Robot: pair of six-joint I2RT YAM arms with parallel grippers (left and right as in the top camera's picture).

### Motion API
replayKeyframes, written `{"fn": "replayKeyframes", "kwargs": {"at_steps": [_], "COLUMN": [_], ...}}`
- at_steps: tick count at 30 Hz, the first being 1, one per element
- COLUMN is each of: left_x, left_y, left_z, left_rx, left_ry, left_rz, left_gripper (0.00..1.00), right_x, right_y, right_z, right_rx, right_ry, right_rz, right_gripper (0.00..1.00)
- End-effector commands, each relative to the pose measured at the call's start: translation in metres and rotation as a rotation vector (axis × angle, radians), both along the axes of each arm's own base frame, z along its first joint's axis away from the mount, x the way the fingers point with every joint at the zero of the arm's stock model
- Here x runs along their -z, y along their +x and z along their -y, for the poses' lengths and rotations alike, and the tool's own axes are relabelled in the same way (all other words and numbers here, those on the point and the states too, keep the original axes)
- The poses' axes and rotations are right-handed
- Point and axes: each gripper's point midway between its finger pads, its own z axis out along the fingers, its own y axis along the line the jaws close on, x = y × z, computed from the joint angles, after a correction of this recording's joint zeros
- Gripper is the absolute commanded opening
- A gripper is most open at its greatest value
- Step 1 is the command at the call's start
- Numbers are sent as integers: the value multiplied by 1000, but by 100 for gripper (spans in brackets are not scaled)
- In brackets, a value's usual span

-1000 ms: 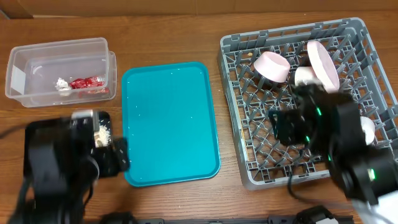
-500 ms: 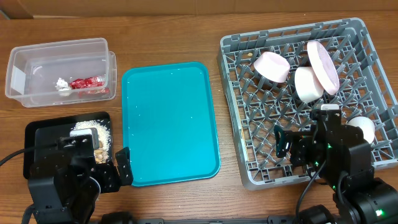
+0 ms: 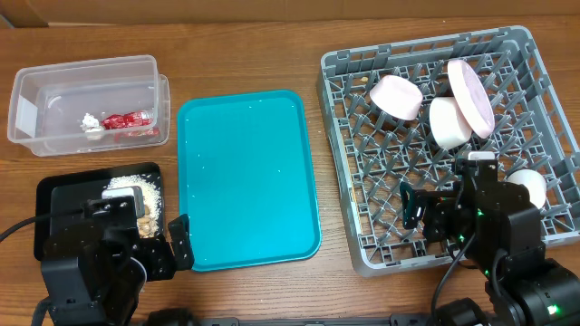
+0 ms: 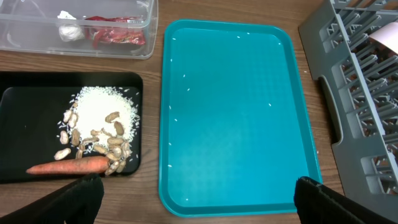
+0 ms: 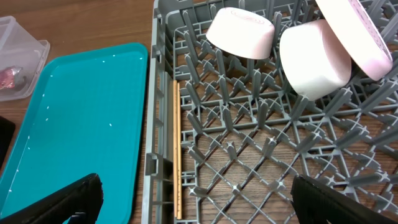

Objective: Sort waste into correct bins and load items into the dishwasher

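Note:
My left gripper is open and empty, near the table's front edge by the teal tray's front left corner. The black tray holds the orange carrot and beige food scraps. The clear tub holds the red wrapper and white paper wad. My right gripper is open and empty over the front left of the grey dish rack. Chopsticks lie along its left wall. Two bowls and a plate stand at its back. The small cup sits at its right side.
The teal serving tray lies bare between the black tray and the dish rack. The clear tub stands at the back left. Both arm bodies fill the front corners.
Over the last second both arms moved only a little, the left staying by the black tray and the right over the rack. Nothing has moved in the last half second.

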Motion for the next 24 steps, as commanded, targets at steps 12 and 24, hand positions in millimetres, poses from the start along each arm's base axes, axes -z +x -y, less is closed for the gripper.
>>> {"fn": "replayKeyframes", "kwargs": {"at_steps": [12, 24], "left_x": [3, 3], "left_y": [-1, -1], "left_z": [-2, -2], "left_rx": [-12, -12], "left_ry": [1, 1], "left_rz": [-5, -5], "left_gripper": [100, 100], "right_x": [-8, 15], "right_y": [-3, 12], "right_z": [31, 40], "right_rx": [101, 127], "right_ry": [51, 64], "right_rz": [355, 772], "right_gripper": [100, 100]}}
